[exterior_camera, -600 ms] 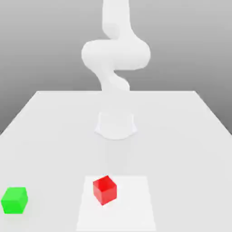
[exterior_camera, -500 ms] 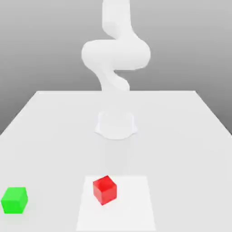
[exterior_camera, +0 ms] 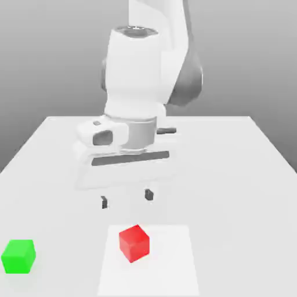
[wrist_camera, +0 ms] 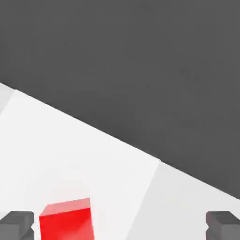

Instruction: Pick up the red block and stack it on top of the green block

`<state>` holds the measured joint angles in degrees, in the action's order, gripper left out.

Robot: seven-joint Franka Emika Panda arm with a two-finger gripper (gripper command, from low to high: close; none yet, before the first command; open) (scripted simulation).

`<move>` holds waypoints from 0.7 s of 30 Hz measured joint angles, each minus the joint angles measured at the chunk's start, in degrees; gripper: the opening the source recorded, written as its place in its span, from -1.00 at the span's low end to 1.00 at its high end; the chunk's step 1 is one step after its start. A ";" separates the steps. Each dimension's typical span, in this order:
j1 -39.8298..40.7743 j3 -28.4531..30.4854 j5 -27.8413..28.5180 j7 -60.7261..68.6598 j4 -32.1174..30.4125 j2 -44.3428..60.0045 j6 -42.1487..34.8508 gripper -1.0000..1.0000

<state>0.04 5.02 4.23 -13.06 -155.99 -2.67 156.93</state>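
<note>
A broad, smooth white tabletop [exterior_camera: 232,174] is seen spreading across the lower part of the exterior view, lit evenly and softly. A slightly brighter rectangular white patch [exterior_camera: 174,272] is marked on its near part. Behind the table, a plain grey backdrop [exterior_camera: 52,52] is shown, graded from paler above to darker below.

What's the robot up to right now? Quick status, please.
Pincer open, above table, holding nothing. Red block on table, ungrasped. Green block apart, exterior view's left. Nothing between.
</note>
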 joint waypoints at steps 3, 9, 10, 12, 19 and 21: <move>-0.23 -0.38 -4.77 6.30 -1.60 5.71 4.24 0.00; 1.49 -2.70 -7.81 8.97 -0.36 16.89 13.68 -1.00; 1.49 -2.70 -7.81 8.97 -0.36 16.89 13.68 -1.00; 1.50 -2.70 -7.78 8.93 -0.36 16.89 13.64 -1.00; 1.38 -2.31 -6.68 8.02 -0.99 12.04 9.53 -1.00; 1.31 -2.00 -5.73 7.38 -1.57 8.25 6.31 -1.00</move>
<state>1.35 3.02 -1.50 -5.68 -157.56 5.59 163.23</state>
